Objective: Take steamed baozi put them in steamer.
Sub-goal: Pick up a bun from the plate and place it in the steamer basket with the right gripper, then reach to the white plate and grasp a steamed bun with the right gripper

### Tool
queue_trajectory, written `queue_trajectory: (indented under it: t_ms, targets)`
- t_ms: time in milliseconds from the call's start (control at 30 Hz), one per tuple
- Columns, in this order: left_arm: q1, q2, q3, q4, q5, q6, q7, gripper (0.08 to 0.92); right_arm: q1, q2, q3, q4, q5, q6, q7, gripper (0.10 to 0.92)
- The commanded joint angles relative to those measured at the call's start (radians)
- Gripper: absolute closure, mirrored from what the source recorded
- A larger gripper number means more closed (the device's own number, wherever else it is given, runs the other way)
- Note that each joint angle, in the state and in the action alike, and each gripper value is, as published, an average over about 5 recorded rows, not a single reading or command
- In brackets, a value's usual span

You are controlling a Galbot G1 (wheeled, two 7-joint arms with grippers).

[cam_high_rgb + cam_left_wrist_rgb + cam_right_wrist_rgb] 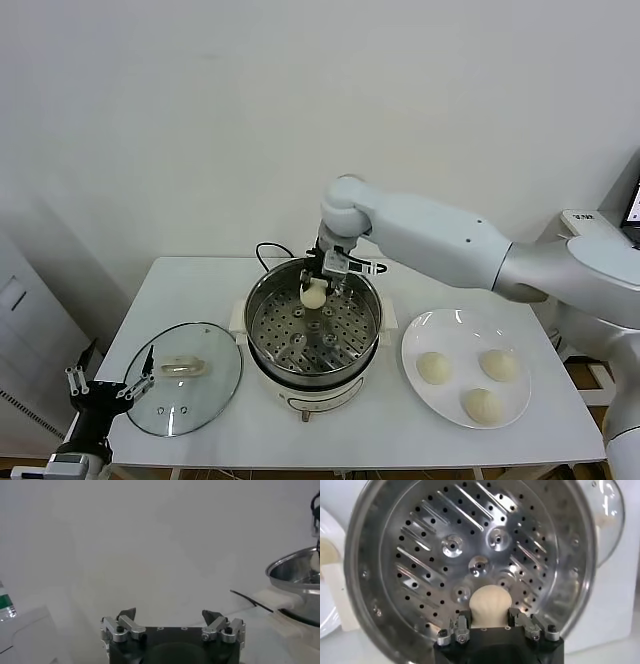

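- Three buns (468, 381) sit on the white plate (417, 338) to the right of the steamer (313, 335); a fourth bun (314, 294) is held over the steamer's far side.
- None of the buns appears to rest on the perforated tray (440, 535) yet, so the task looks to be at its first drop-off, with three more trips to come.
- The right gripper (322, 280) hangs over the steamer's back rim with its jaws pinching the fourth bun.
- The left gripper (108, 383) is parked well above the table's (200, 280) near left corner, just beside the glass lid (183, 377), its jaws spread and holding nothing.
- The right wrist view looks straight down into the steamer: the tray shows bare of buns, and the held bun (490, 605) sits between the fingers (461, 629), which the head view only suggests.
- The head view alone shows the plate's three buns and the lid together.
- The left wrist view adds the idle gripper (173, 625) close up, plus the steamer's rim (295, 567) and black cord (250, 600) from the side.
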Motion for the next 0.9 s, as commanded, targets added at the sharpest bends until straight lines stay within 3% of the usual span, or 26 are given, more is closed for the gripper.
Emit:
queue_trajectory:
  t_ms: [33, 267, 333, 433, 667, 767, 900]
  targets:
    - [-0.002, -0.005, 0.003, -0.005, -0.002, 0.007, -0.004, 0.177, -0.060, 0.039, 0.038, -0.033, -0.106, 0.071, 0.015, 0.530]
    - [-0.003, -0.011, 0.007, -0.008, -0.001, 0.015, -0.011, 0.177, -0.027, 0.044, 0.067, -0.041, -0.070, 0.057, 0.001, 0.337]
    - [-0.003, -0.011, 0.008, -0.008, 0.000, 0.015, -0.009, 0.177, 0.007, 0.036, 0.078, -0.044, -0.006, 0.031, -0.005, 0.277]
    - [-0.003, -0.011, 0.009, -0.007, 0.003, 0.012, -0.008, 0.177, 0.104, -0.001, 0.051, -0.041, 0.215, -0.106, -0.011, 0.220]
    - [-0.005, -0.012, 0.015, -0.005, 0.012, 0.003, -0.005, 0.177, 0.425, -0.200, -0.266, -0.045, 0.909, -0.673, -0.005, 0.203]
    - [-0.012, -0.013, 0.021, -0.003, 0.017, -0.005, -0.004, 0.177, 0.487, -0.278, -0.371, -0.099, 0.986, -0.772, -0.031, 0.203]
    - [-0.018, -0.019, 0.031, -0.006, 0.025, -0.010, -0.004, 0.177, 0.449, -0.395, -0.412, -0.107, 0.934, -0.798, -0.044, 0.203]
